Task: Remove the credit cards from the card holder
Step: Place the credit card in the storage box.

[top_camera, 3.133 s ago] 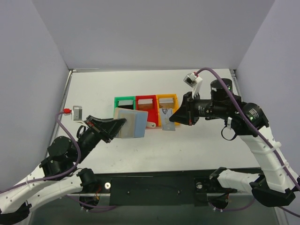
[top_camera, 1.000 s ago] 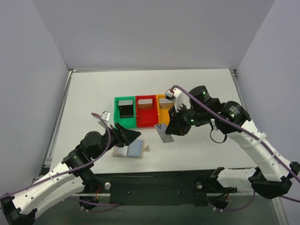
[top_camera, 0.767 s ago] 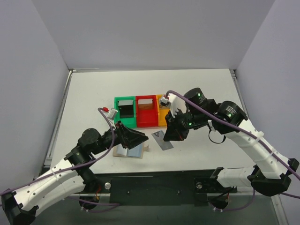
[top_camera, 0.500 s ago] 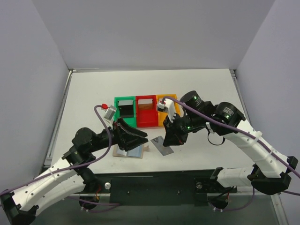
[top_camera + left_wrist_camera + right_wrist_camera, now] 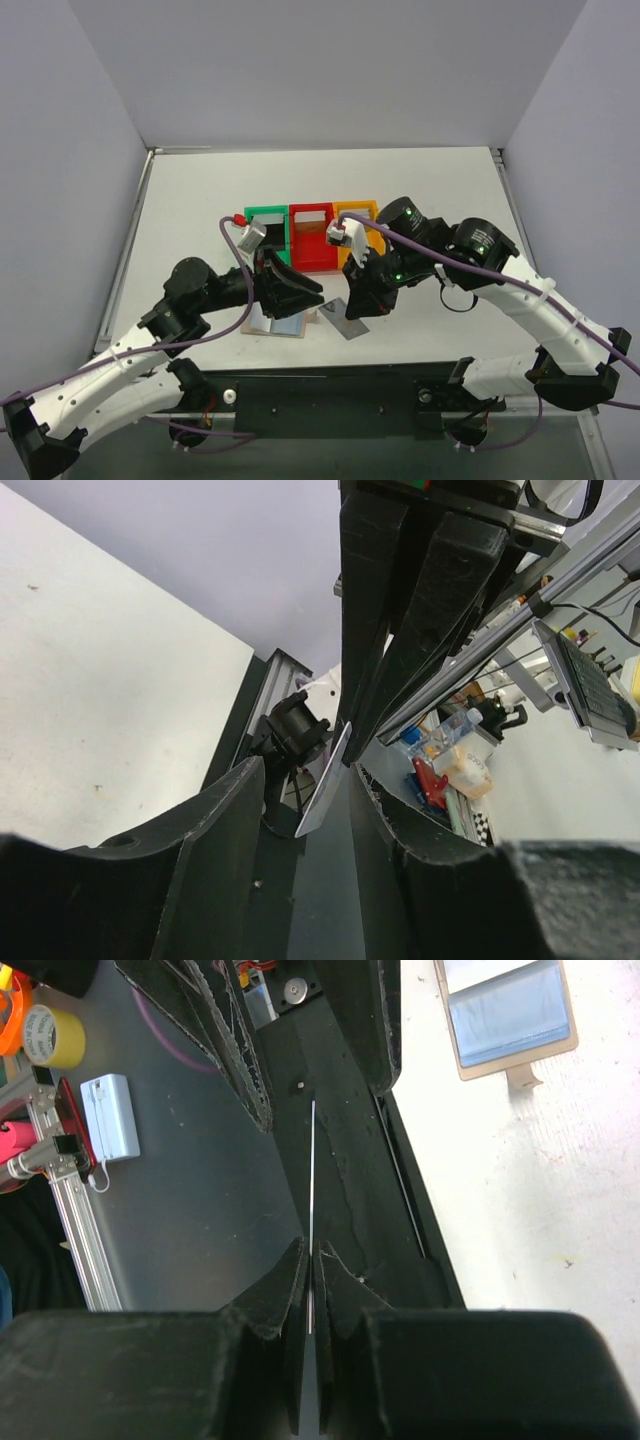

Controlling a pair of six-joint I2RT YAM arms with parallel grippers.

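Observation:
The card holder (image 5: 288, 326) lies open on the table, tan with light blue inner panels, partly hidden under my left arm; it also shows in the right wrist view (image 5: 510, 1022). My right gripper (image 5: 352, 306) is shut on a grey credit card (image 5: 343, 326), seen edge-on between its own fingers (image 5: 312, 1180). My left gripper (image 5: 312, 292) is open and empty, its jaws on either side of that card. In the left wrist view the card (image 5: 325, 795) hangs between my open left jaws (image 5: 310, 775), touching neither finger.
Green (image 5: 250, 216), red (image 5: 311, 210) and orange (image 5: 354, 209) bins stand in a row behind the grippers. The green bin holds something dark. The table's black front rail (image 5: 330, 385) lies just below the card. Grey walls enclose the table.
My left gripper has left the card holder on the table and swung right toward the card. My right gripper has carried the card left and down, between the left jaws.

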